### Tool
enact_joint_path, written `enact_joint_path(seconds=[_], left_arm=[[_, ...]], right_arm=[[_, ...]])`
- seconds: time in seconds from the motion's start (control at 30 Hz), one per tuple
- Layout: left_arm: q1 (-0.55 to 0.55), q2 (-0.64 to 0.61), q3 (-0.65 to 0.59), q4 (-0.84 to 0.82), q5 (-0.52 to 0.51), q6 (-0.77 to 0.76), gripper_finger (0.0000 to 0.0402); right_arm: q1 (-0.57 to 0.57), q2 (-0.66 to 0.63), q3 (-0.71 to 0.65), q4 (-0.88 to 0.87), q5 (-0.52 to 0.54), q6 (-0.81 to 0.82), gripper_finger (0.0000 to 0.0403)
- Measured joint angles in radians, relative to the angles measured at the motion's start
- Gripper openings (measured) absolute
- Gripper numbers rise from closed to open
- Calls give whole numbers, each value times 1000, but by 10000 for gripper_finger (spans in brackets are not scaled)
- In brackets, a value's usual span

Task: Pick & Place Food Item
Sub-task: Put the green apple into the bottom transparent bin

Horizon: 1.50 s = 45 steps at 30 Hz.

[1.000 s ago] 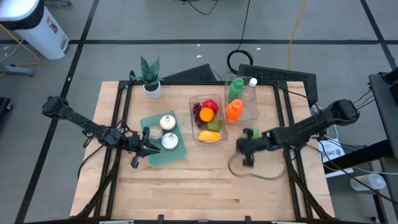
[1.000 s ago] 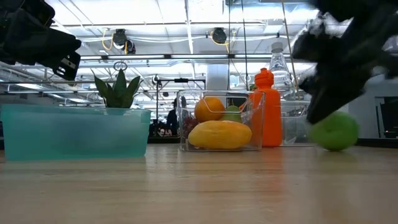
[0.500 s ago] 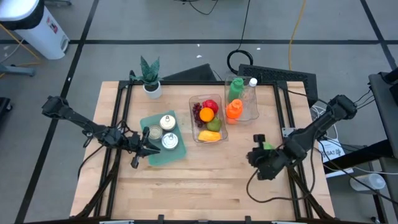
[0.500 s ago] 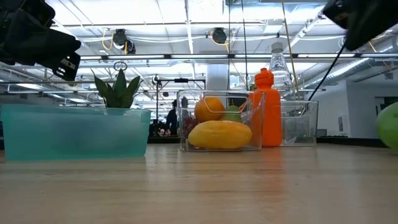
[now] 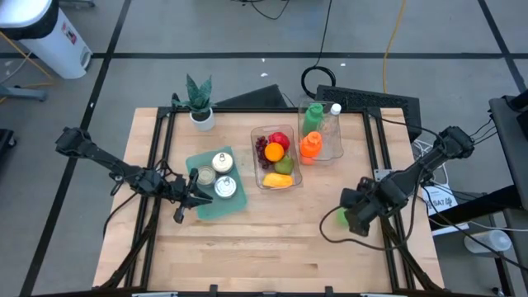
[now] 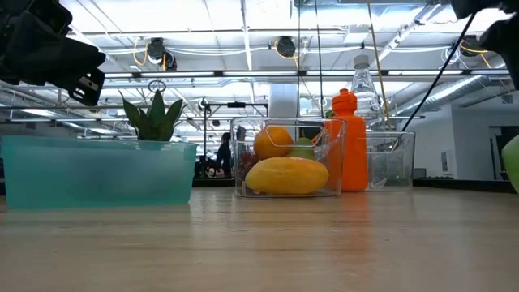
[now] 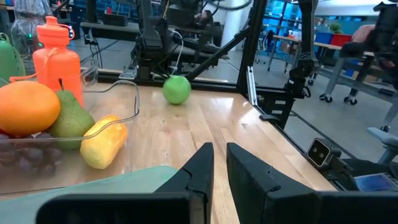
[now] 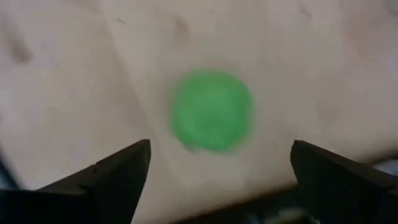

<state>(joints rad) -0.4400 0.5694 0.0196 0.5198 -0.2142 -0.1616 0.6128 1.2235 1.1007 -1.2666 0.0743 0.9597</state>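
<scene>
A green apple (image 8: 212, 111) rests on the wooden table at the near right; it also shows in the high view (image 5: 337, 218), the left wrist view (image 7: 177, 89) and at the low view's right edge (image 6: 513, 164). My right gripper (image 8: 221, 163) is open above it, pointing down, with one finger on either side of the apple and clear of it; in the high view (image 5: 355, 209) it partly covers the apple. My left gripper (image 7: 220, 168) is shut and empty beside the teal tray (image 5: 205, 206) at the table's left.
A clear bin (image 5: 257, 136) holding an orange, a pear, a mango, grapes and a red apple stands at the centre back. Beside it a second clear bin (image 5: 337, 140) holds bottles. The teal tray carries cans. A potted plant (image 5: 199, 101) stands far left. A dark cable (image 5: 351, 240) loops near the right gripper.
My right gripper has gone from beside the fruit bin to the right and a little toward the table's near edge. The green apple has moved along the table toward the near edge and now lies under the open fingers.
</scene>
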Motion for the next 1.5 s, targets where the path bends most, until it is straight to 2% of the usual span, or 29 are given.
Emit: enact_joint_path(seconds=[0.1, 0.27, 0.43, 0.53, 0.7, 0.83, 1.0, 1.13, 1.27, 1.5], left_arm=[[0, 0, 0, 1, 0, -8, 51], [0, 0, 0, 1, 5, -25, 51], [-1, 0, 0, 0, 5, -27, 51], [-5, 0, 0, 0, 5, -27, 51], [-30, 0, 0, -6, 5, -26, 51], [-42, 0, 0, -20, 5, -25, 51], [-42, 0, 0, -21, 4, -25, 51], [-42, 0, 0, -23, 4, -22, 51], [-42, 0, 0, -23, 4, -19, 51], [-42, 0, 0, -25, 3, -17, 51]], right_arm=[[0, -1, -1, -33, 3, 28, 374], [-1, 0, -14, 107, 60, -21, 366], [-29, 2, -50, 226, 139, -204, 364], [-44, 3, -83, 275, 145, -312, 364], [-47, 7, -157, 548, 167, -514, 363], [-46, 34, -162, 693, 241, -683, 363], [-46, 95, -162, 799, 237, -799, 363], [-45, 162, -162, 951, 207, -907, 363], [-39, 191, -158, 1034, 178, -945, 363], [0, 193, -93, 887, 181, -820, 363]])
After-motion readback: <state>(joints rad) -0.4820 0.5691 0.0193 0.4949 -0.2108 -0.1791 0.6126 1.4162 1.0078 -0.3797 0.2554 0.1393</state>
